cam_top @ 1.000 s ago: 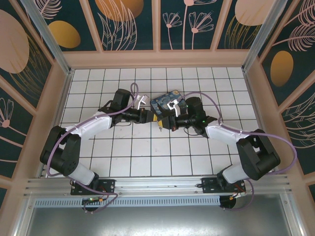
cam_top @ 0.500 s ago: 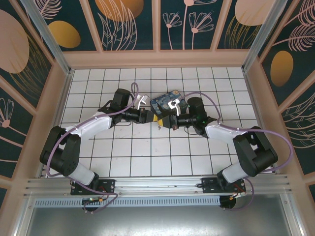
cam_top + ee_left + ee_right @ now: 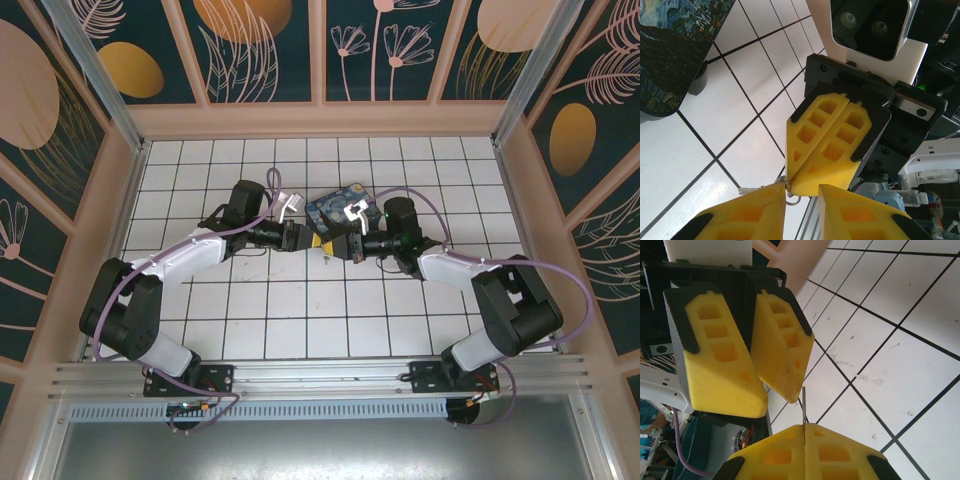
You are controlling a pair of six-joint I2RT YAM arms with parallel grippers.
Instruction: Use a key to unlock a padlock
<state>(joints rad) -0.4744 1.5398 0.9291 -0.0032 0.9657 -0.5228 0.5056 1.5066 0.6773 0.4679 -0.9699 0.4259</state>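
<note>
Because the coming move turns on how the key [image 3: 803, 405] lines up with the opposite hand, we read that first. The key juts straight out of the clenched tips of the right hand [image 3: 805, 427], seen edge-on as 1 thin grey metal sliver. Its long axis points at the tips of the left hand [image 3: 774, 402], which sit just beside the key's free end.

Both hands meet tip to tip just on the near side of the swirl-painted box [image 3: 335, 207], above the white tiled table [image 3: 260, 300]. The left hand comes in from the box's left and the right hand from its right. We judge the right hand to be the one that must advance, since it grasps the key.

The left hand's 2 fingers [image 3: 720, 365] stand a little apart, and we cannot tell whether they grasp the padlock or nothing at all.

All the fingers are blocky yellow wedges with square pockets, matte and faintly scuffed, in black brackets. A small wire ring [image 3: 794, 199] and a bit of white string [image 3: 747, 190] hang where the tips meet. The box's painted surface looks glossy, and the tiles are smooth with dark grout lines.
</note>
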